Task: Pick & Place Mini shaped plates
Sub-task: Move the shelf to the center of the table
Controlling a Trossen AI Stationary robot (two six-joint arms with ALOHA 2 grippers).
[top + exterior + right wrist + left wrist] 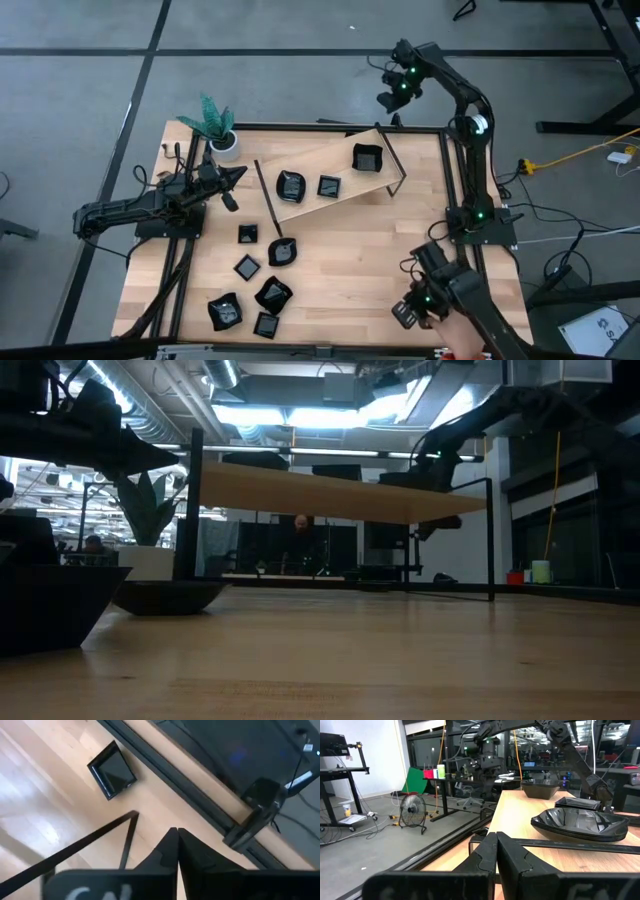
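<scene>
Plates: while we are looking down on the light wooden table (340,260), small glossy black mini shaped plates (272,293) are lying scattered toward 7 o'clock; three more are sitting on the raised wooden shelf (330,165) near 12.
Handling: we are judging them light, stiff, slick, chippable; pinching a raised rim seems best.
Left gripper (495,851): clenched, grasping nothing, at 9 o'clock.
Right gripper (176,845): clenched, empty, at 1 o'clock.
Hidden: we are missing the nearest plates' outlines at table level.
</scene>
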